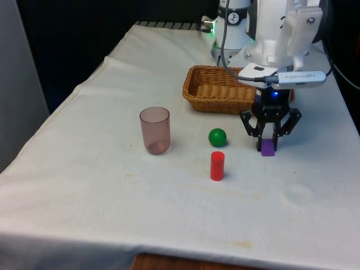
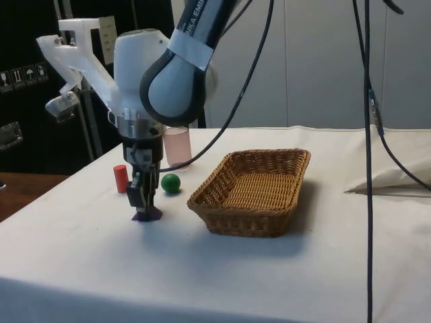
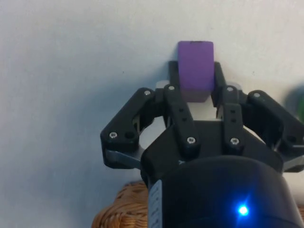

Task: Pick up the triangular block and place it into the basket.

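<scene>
Reading the front view from its left to its right, we counted one translucent pink cup (image 1: 154, 130), one red cylinder (image 1: 217, 166), one green ball (image 1: 217, 136), one wicker basket (image 1: 209, 90) and one purple triangular block (image 1: 268, 148), all on the white cloth (image 1: 112, 191). We found the block resting on the cloth near the basket's front edge, just to the right of the ball in that view, with the gripper (image 1: 270, 138) lowered over it. In the wrist view the two fingers (image 3: 176, 107) pressed against the block's opposite flat sides, so we judged the grasp closed on the block, which had not yet left the table in the side view (image 2: 146, 214).

For the step in hand, we judged that a good lift called for a straight vertical rise with the squeeze kept firm, because sloped faces could let a wedge slip or rotate. We further judged that the block should clear the basket's rim before any sideways travel, and that the release should come low over the basket's middle, well away from the ball and cylinder.
</scene>
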Controlling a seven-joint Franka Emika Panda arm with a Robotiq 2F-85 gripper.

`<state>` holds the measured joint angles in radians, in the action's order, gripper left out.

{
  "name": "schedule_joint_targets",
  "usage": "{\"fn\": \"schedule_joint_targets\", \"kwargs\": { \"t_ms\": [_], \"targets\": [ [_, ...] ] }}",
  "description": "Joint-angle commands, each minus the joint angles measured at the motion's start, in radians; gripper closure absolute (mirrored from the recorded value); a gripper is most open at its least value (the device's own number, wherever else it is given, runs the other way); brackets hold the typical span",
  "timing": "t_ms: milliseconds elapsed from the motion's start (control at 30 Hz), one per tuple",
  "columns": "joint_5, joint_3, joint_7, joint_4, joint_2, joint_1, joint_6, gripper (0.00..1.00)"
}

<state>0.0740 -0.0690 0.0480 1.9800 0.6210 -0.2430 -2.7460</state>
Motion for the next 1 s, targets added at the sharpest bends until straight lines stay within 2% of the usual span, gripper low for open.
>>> {"fn": "schedule_joint_targets", "kwargs": {
  "t_ms": [0, 133, 167, 400, 433, 467, 667, 700, 733, 967],
  "targets": [
    [0.000, -0.001, -0.005, -0.001, 0.006, -0.003, -0.011, 0.67],
    [0.000, 0.000, 0.000, 0.000, 0.000, -0.001, 0.000, 0.66],
    [-0.001, -0.002, -0.005, 0.003, -0.004, -0.004, -0.004, 0.66],
    [-0.003, -0.005, -0.007, 0.033, -0.075, -0.006, 0.033, 0.66],
    [0.000, 0.000, 0.000, 0.027, -0.066, -0.001, 0.029, 0.66],
    [-0.004, -0.005, -0.007, 0.037, -0.083, -0.006, 0.037, 0.66],
    [-0.005, -0.006, -0.007, 0.064, -0.149, -0.005, 0.074, 0.66],
    [0.000, -0.001, 0.000, 0.058, -0.142, -0.001, 0.072, 0.66],
    [-0.005, -0.006, -0.007, 0.070, -0.166, -0.005, 0.087, 0.66],
    [-0.005, -0.008, -0.008, 0.092, -0.227, -0.004, 0.130, 0.66]
  ]
}}
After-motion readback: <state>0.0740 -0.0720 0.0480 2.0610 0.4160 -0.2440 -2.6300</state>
